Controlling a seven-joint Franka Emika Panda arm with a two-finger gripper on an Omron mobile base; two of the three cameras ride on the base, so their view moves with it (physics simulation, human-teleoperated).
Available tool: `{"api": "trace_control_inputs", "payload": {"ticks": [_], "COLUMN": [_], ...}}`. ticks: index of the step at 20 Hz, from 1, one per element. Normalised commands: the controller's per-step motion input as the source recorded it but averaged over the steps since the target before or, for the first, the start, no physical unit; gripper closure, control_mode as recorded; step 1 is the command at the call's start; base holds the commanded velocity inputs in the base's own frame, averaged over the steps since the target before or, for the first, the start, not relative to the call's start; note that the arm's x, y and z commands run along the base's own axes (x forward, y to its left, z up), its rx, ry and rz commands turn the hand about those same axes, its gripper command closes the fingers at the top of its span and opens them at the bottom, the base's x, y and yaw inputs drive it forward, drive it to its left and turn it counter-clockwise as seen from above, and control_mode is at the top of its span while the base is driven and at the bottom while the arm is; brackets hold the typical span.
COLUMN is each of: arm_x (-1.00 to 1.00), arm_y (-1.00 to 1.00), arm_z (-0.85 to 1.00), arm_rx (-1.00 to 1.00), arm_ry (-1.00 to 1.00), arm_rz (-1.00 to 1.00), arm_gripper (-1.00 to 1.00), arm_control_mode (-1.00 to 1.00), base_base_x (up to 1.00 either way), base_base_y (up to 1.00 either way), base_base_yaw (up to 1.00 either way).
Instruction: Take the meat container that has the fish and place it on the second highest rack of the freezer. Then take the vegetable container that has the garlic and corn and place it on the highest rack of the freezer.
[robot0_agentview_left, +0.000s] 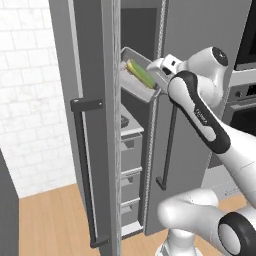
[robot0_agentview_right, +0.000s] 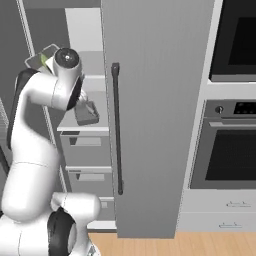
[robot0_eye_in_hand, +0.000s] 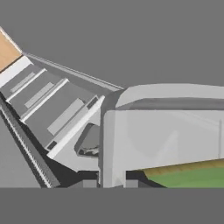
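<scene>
Vegetable container (robot0_agentview_left: 134, 80) is hanging up in the air inside the open freezer (robot0_agentview_left: 95, 60), tilted pretty hard so one long edge is dipping down, and the corn (robot0_agentview_left: 140, 73) is lying along it with its green husk facing out. The gripper (robot0_agentview_left: 159, 75) is sitting right at the tray's near edge and seems to be pinching that rim, though the fingers themselves are mostly tucked behind the white wrist, so the exact grip is hard to make out. From the hand view the pale tray wall (robot0_eye_in_hand: 162, 144) is taking up most of the middle, with a strip of green and yellow corn (robot0_eye_in_hand: 188, 175) showing at the lower right. No sign of the garlic from these angles; can't tell where it's sitting in the tray. Lower down, the meat container (robot0_agentview_right: 87, 114) is resting on the pale shelf (robot0_agentview_right: 82, 127) just above the drawers, and in the hand view it's showing as a dark tray (robot0_eye_in_hand: 89, 142) with a thin light sliver in it that's probably the fish, too small to be sure. The open freezer door with its long black bar handle (robot0_agentview_left: 82, 165) is blocking a good chunk of the interior in the left base view, and the arm's own wrist is covering the tray's far end in the right base view. Three grey drawers (robot0_agentview_left: 131, 152) are stacking up under the shelf. A black oven (robot0_agentview_right: 230, 145) is sitting off to the right, well apart from everything.
</scene>
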Motion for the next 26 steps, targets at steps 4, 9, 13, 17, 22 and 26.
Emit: {"api": "trace_control_inputs", "payload": {"ticks": [4,9,13,17,22,26], "arm_x": [0.72,0.42,0.41,0.53,0.6,0.51], "arm_y": [0.43,0.42,0.3,0.16,0.04,0.08], "arm_z": [0.18,0.07,0.0,0.0,0.0,0.0], "arm_rx": [0.14,0.05,0.0,0.0,0.01,0.03], "arm_ry": [0.01,0.0,0.0,0.0,0.0,0.0], "arm_rz": [-0.03,-0.14,-0.18,-0.15,-0.09,-0.04], "arm_gripper": [1.0,1.0,1.0,1.0,1.0,1.0], "arm_control_mode": [-1.0,-1.0,-1.0,-1.0,-1.0,-1.0], "base_base_x": [0.0,0.0,0.0,0.0,0.0,0.0], "base_base_y": [0.0,0.0,0.0,0.0,0.0,0.0], "base_base_yaw": [0.0,0.0,0.0,0.0,0.0,0.0]}}
